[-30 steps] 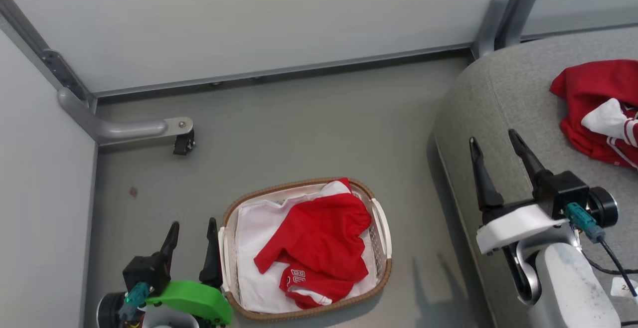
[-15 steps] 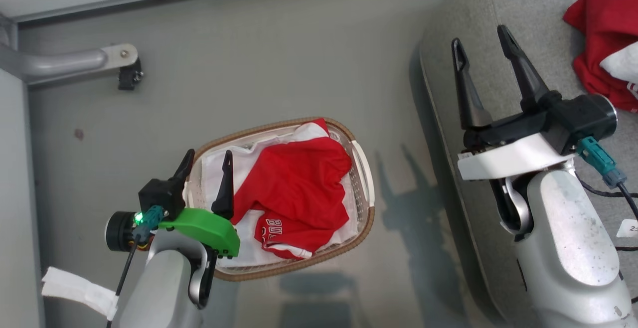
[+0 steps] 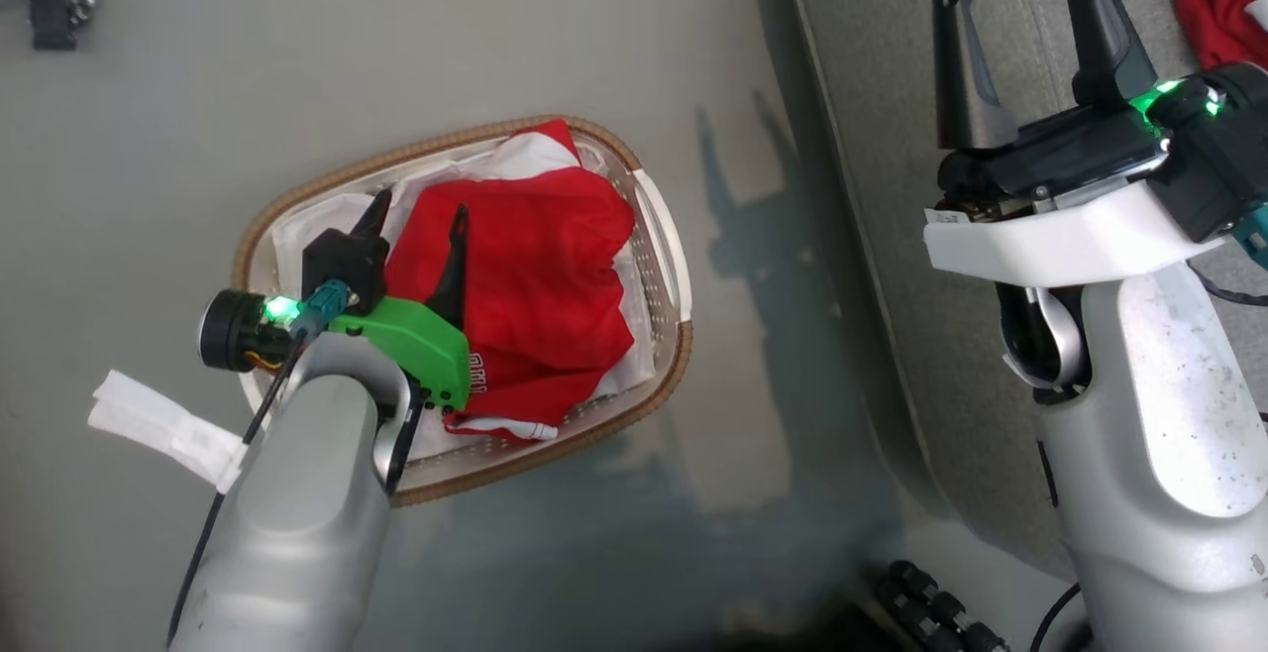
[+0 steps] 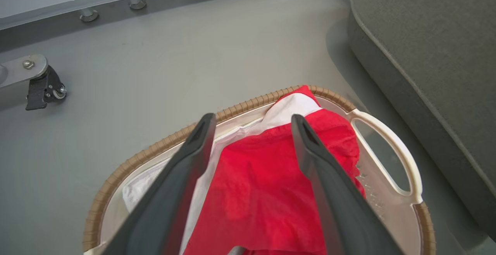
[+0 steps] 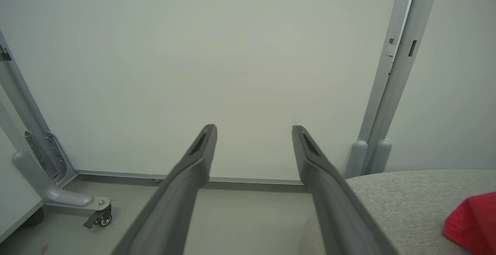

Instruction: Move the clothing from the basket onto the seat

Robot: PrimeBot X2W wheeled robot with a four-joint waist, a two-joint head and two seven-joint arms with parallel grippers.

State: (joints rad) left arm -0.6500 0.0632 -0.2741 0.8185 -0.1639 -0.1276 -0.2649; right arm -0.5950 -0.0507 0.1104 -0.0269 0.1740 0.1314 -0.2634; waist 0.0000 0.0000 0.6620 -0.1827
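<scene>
- Over the basket, left gripper hangs spread wide, fingers straddling the red clothing; I cannot tell whether they touch it.
- Right gripper gapes empty above the seat, near another red garment.

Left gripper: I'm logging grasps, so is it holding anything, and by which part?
Nothing. The left gripper is open over the clothing in the basket.

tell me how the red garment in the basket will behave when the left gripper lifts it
Probably floppy: the red garment lies crumpled in the basket, so it should drape from a pinch by the left gripper. Likely light for its size, being thin cloth. It might drag the loose white liner under it.
</scene>
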